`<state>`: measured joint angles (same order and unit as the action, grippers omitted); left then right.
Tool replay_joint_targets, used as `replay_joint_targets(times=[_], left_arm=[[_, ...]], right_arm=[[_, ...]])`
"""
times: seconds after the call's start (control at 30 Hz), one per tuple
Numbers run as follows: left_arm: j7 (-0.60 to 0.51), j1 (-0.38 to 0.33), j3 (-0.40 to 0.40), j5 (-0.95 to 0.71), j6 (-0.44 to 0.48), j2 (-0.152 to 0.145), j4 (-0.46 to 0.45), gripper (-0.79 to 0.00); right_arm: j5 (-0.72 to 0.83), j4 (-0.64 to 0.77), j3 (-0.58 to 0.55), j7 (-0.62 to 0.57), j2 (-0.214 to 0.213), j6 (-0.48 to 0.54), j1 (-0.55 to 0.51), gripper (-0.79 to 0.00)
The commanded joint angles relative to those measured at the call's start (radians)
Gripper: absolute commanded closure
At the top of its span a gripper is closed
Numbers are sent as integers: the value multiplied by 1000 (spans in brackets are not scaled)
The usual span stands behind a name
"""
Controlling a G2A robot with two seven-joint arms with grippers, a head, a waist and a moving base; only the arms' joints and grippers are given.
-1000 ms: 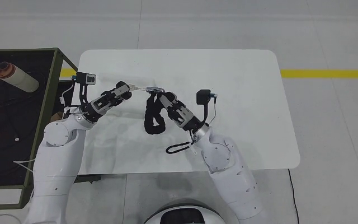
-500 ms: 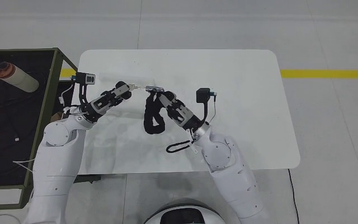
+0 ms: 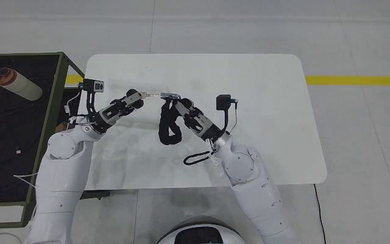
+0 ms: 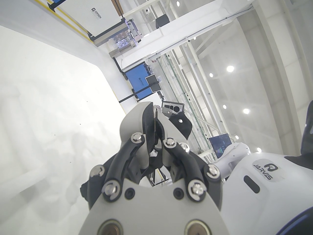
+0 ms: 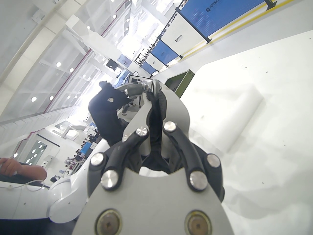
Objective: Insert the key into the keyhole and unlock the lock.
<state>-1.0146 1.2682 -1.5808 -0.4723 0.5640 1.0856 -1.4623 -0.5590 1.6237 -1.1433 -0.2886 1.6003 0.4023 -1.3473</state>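
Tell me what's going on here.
The robot holds a key and a lock end to end over the white table. Its left tool pinches the key; its right tool grips the lock, black cable looping off it. Whether the key is already inserted, I cannot tell.

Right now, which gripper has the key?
The left gripper: it is shut on the thin metal key, which points at the lock. The right gripper is shut on that black-sleeved lock instead.
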Motion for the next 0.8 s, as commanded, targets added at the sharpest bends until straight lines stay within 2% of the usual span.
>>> replay_joint_targets(times=[0.0, 0.77], left_arm=[[-2, -1, 1, 7, 2, -1, 1, 0], [-46, -2, 7, -4, -33, -9, 0, 0]], right_arm=[[-1, 3, -5, -15, -2, -4, 1, 0], [-6, 2, 6, -41, -10, -21, 13, 0]])
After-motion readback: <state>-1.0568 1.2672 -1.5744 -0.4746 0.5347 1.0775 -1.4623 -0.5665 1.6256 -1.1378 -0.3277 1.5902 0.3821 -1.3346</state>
